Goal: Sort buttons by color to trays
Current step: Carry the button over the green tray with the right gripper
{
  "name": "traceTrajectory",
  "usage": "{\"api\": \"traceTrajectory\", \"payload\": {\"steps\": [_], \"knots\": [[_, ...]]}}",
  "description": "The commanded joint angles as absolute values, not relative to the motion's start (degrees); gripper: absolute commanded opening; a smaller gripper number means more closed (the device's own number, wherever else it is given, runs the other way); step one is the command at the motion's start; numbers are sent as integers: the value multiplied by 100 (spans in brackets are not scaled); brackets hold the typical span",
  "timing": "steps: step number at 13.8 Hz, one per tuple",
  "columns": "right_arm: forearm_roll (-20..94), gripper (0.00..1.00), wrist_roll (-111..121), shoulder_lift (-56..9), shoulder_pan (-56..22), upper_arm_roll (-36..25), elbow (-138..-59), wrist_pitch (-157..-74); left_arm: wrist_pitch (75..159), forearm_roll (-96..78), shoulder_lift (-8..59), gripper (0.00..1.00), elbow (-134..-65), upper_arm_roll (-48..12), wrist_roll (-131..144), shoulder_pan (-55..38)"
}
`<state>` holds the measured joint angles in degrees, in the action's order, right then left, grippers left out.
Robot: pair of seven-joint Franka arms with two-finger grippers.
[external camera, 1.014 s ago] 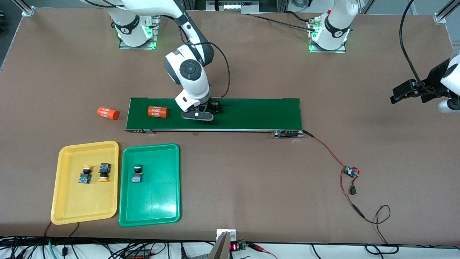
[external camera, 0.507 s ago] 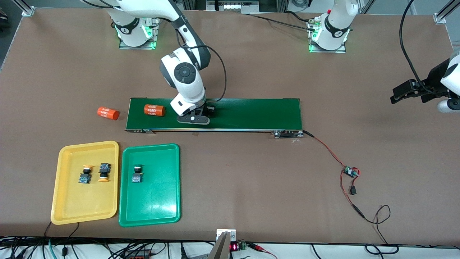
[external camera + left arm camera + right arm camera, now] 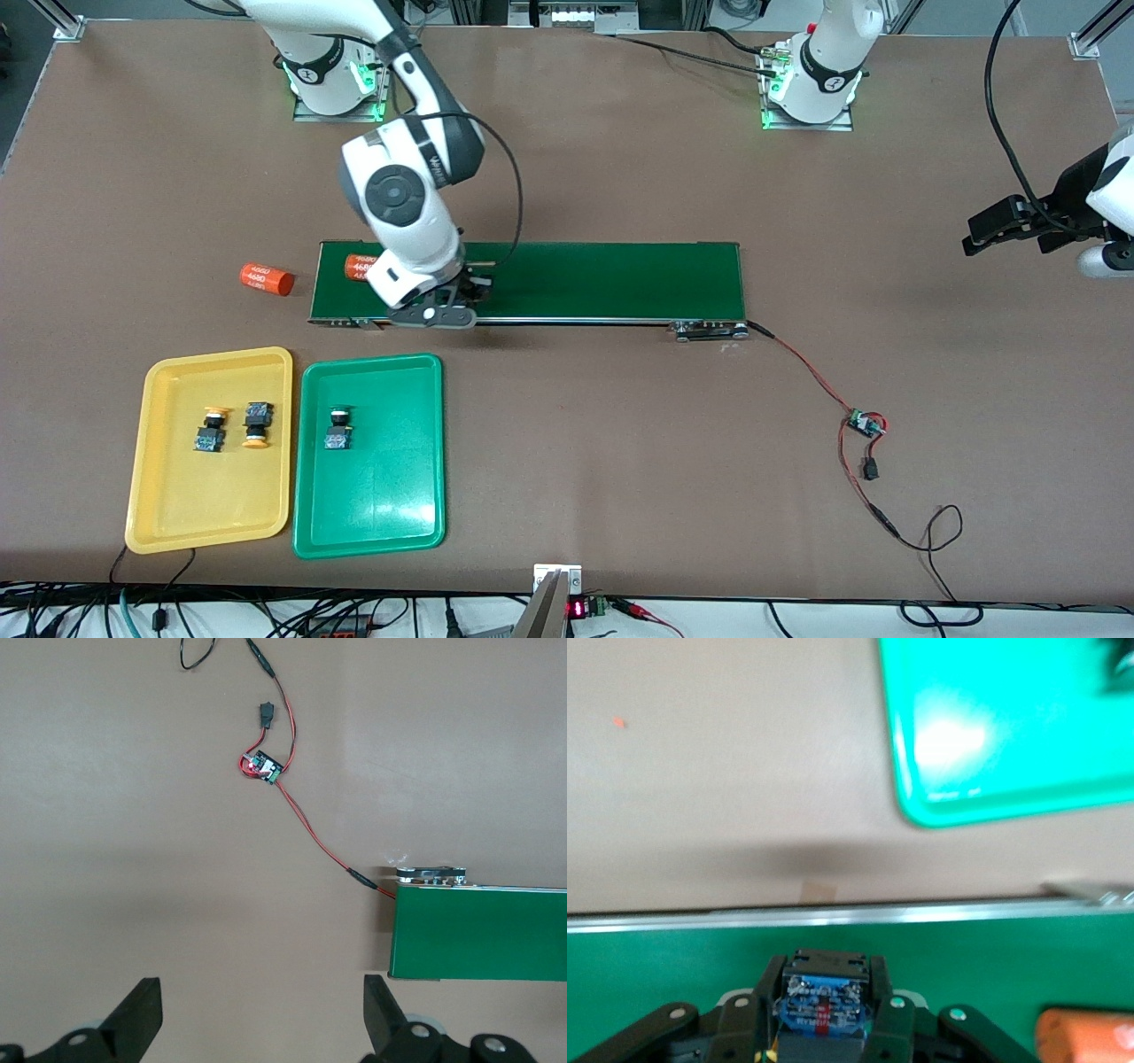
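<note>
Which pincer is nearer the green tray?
Right. The right pincer, shut on a button, is over the conveyor belt beside the green tray; the left pincer waits at the left arm's end.

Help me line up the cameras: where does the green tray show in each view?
Front view: green tray lies beside the yellow tray, nearer the camera than the conveyor belt.
Left wrist view: not in it.
Right wrist view: green tray's corner shows past the belt's edge.
Shared landmark: the conveyor belt.
</note>
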<state>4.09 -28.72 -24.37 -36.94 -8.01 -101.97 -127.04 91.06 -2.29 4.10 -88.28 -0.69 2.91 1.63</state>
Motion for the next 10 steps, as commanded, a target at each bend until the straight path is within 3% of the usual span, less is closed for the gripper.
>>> {"api": "traceTrajectory", "payload": {"steps": [1,7,10], "knots": [[360,12,-1990,-2575,-3113,-756,-9766,-12559,9123,-149,343,100,-8859,-105,237,185],[404,13,-1074,-3962,-2322,-756,-8483,-12813,9123,-149,351,100,-8859,-114,229,176],[465,13,-687,-4244,-1979,-747,-8402,-13322,9123,-149,378,100,-8859,-114,229,176]]}}
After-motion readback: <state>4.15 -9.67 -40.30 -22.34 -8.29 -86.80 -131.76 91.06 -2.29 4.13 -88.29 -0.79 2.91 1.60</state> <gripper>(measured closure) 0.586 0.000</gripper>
